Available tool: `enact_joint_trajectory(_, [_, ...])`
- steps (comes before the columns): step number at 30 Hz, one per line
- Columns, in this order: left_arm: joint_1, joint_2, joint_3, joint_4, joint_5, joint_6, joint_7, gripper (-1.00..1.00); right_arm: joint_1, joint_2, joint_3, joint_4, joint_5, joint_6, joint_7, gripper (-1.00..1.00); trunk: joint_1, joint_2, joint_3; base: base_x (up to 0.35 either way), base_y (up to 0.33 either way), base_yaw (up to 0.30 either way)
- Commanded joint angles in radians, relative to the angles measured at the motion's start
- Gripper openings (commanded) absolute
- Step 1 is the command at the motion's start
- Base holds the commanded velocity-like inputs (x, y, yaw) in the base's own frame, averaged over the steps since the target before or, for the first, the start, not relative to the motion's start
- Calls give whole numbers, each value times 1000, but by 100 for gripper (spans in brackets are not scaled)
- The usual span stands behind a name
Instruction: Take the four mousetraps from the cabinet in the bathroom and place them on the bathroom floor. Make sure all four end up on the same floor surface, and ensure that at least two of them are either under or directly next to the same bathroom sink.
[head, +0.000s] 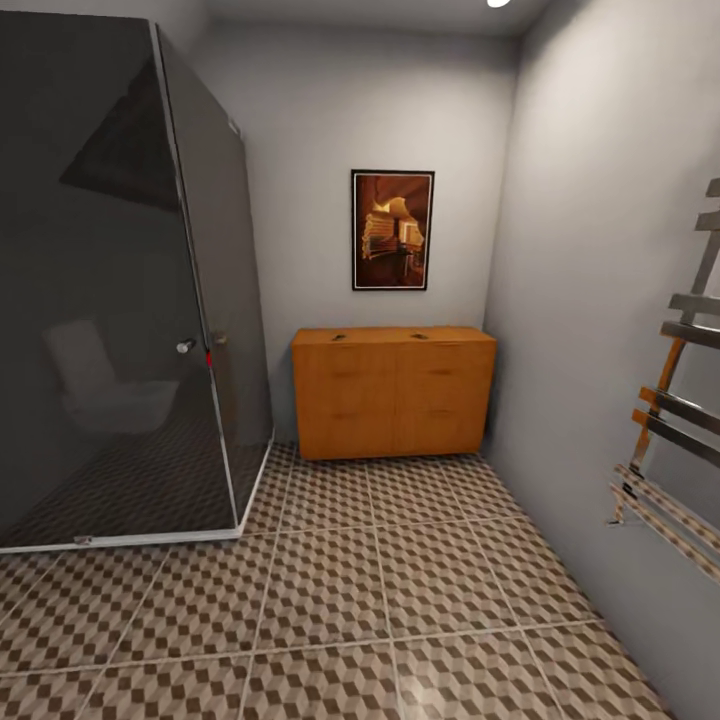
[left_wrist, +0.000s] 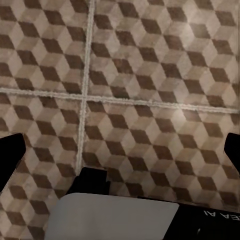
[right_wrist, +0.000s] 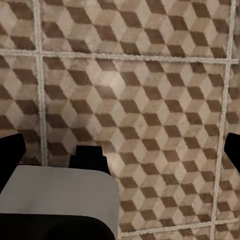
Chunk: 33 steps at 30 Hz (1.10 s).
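The orange-brown cabinet stands against the far wall, its drawers shut. Two small flat things lie on its top, too small to tell whether they are mousetraps. The cube-patterned bathroom floor stretches between me and the cabinet. The sink is out of view. In the left wrist view my left gripper hangs open above bare tiles, its black fingertips far apart. My right gripper is also open over tiles, with nothing between its fingers.
A dark glass shower enclosure fills the left side, its corner reaching toward the cabinet. A chrome towel rail juts from the right wall. A framed picture hangs above the cabinet. Open floor leads straight to the cabinet.
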Motion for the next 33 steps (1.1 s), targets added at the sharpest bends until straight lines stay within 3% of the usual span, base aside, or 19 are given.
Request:
enact_joint_trajectory(1, [-1,0,-8,1,7,-3,3,100,-1,0,7,3,-4,-4,-3,100,1,0,-1,324,0,0])
enact_joint_trajectory(33, [-1,0,-9,1,7,-3,3,100,-1,-1,7,3,-4,-4,-3,100,1,0,-1,324,0,0])
